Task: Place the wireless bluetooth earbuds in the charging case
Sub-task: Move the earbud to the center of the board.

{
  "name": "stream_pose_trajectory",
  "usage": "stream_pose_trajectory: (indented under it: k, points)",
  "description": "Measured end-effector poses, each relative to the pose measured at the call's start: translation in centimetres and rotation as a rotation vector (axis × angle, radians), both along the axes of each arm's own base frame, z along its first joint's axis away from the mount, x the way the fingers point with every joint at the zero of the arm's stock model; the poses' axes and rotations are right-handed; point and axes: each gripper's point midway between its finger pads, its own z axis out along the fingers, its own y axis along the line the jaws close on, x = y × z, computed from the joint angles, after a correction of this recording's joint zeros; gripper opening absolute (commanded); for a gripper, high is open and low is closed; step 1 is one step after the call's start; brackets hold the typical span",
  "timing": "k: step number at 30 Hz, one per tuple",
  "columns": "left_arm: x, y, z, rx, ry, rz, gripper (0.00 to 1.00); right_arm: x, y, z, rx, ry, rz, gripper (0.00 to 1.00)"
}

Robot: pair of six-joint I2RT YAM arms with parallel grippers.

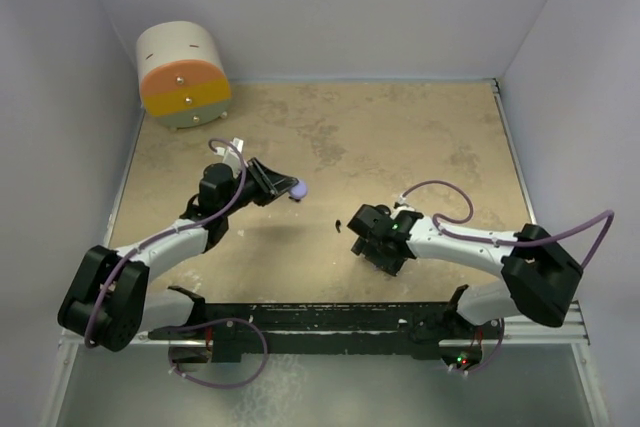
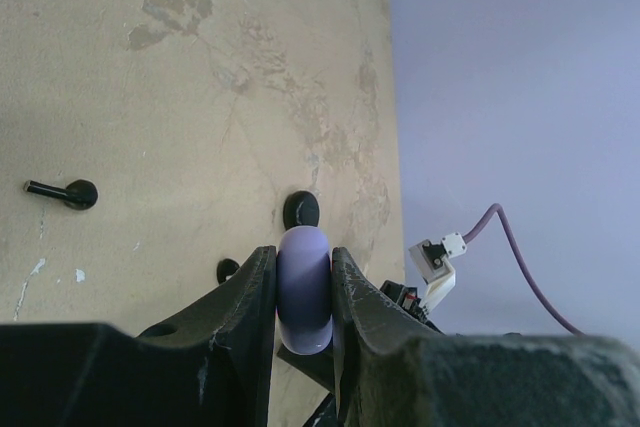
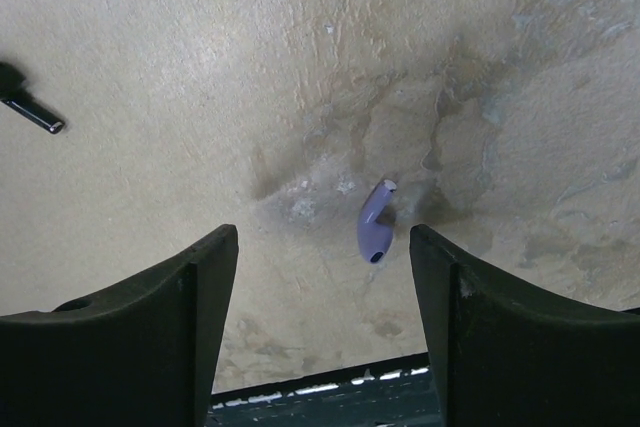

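My left gripper (image 1: 285, 187) is shut on a pale lavender rounded charging case (image 1: 301, 188), held edge-on above the table; in the left wrist view the case (image 2: 303, 287) sits squeezed between the fingers of that gripper (image 2: 303, 257). My right gripper (image 1: 362, 227) is open and low over the table. In the right wrist view a lavender earbud (image 3: 375, 222) lies on the table between the spread fingers of the gripper (image 3: 322, 242), nearer the right one and touching neither. A black stemmed earbud (image 2: 65, 192) lies apart on the table and also shows in the right wrist view (image 3: 25, 107).
A round white, orange and yellow drawer box (image 1: 185, 75) stands at the back left. The black earbud lies on the table just beyond the case. Lavender walls enclose the beige table (image 1: 400, 137). A black rail (image 1: 330, 322) runs along the near edge.
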Motion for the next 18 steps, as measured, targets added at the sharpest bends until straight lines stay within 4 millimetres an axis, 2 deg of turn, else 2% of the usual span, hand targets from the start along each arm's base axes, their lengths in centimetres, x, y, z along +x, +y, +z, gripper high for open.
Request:
stream_pose_trajectory:
  k: [5,12,18]
  points:
    - [0.0,-0.2,0.0,-0.007,0.005,-0.006,0.00,0.1,0.4,-0.6,-0.005,0.009,0.009,0.72]
    - [0.0,-0.2,0.0,-0.009,0.005,-0.010,0.00,1.2,1.9,-0.5,-0.004,0.001,0.025,0.72]
    - [0.1,-0.3,0.1,-0.009,0.004,-0.011,0.00,4.4,5.3,0.2,0.014,-0.044,0.063,0.73]
